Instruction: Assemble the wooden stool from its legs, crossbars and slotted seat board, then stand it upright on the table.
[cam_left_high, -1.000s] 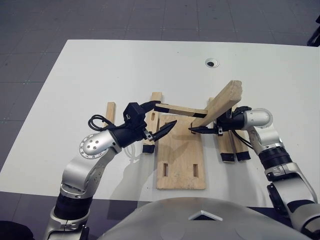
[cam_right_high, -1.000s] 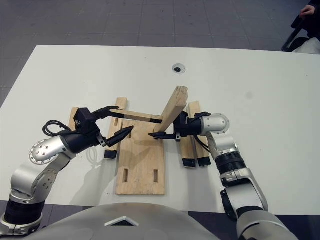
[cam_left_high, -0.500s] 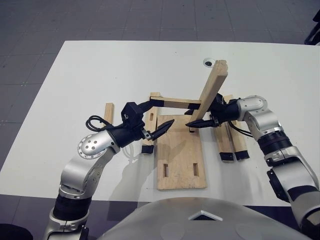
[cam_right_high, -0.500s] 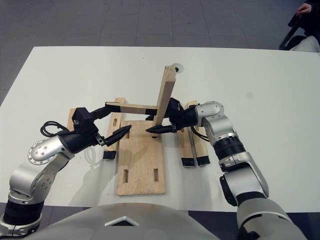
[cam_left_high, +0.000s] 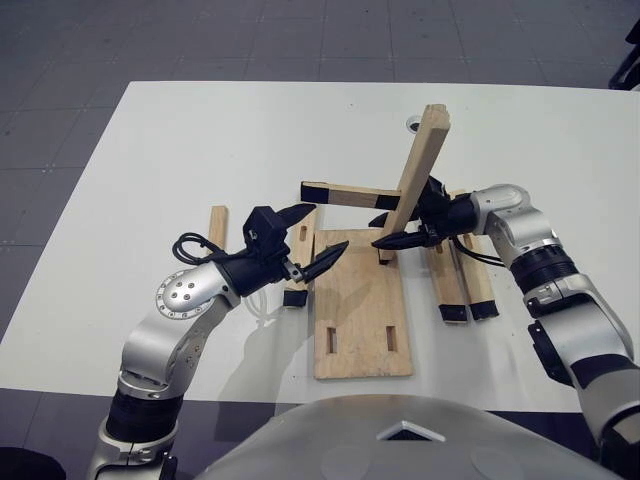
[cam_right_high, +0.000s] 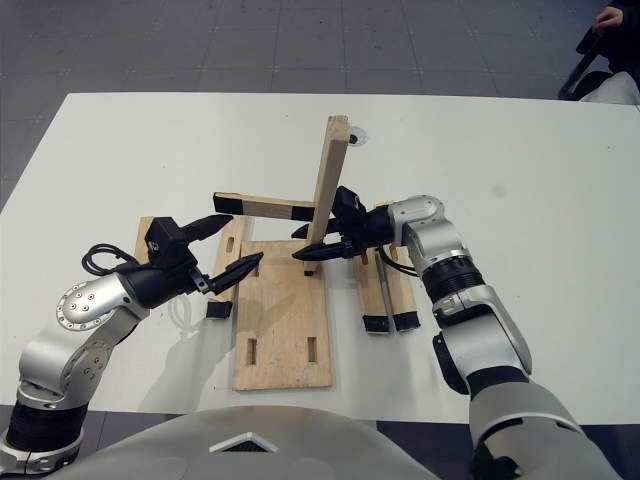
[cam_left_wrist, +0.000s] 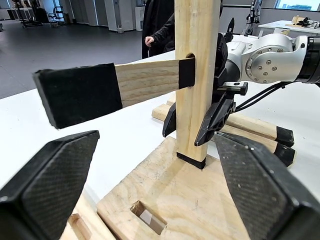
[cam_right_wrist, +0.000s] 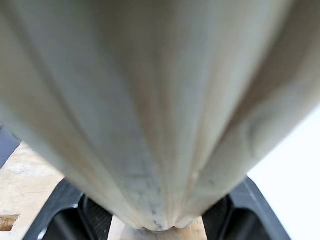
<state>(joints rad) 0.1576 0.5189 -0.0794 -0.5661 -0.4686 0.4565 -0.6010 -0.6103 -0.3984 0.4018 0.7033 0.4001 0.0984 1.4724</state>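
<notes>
While a white table (cam_left_high: 150, 150) stands on grey tiles (cam_left_high: 100, 40), left end effector (cam_left_high: 328, 226) gapes empty; right end effector (cam_left_high: 380, 231) grips the leg (cam_left_high: 425, 150).

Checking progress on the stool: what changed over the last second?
The right end effector swung the leg from leaning to upright on the board; its crossbar rose away from the left end effector. The open left end effector, board and spare legs stayed put.

I am hovering my left gripper (cam_left_high: 330, 224) spread open near the table (cam_left_high: 200, 130) middle, my right gripper (cam_left_high: 380, 232) clamping the upright leg (cam_left_high: 420, 160).
</notes>
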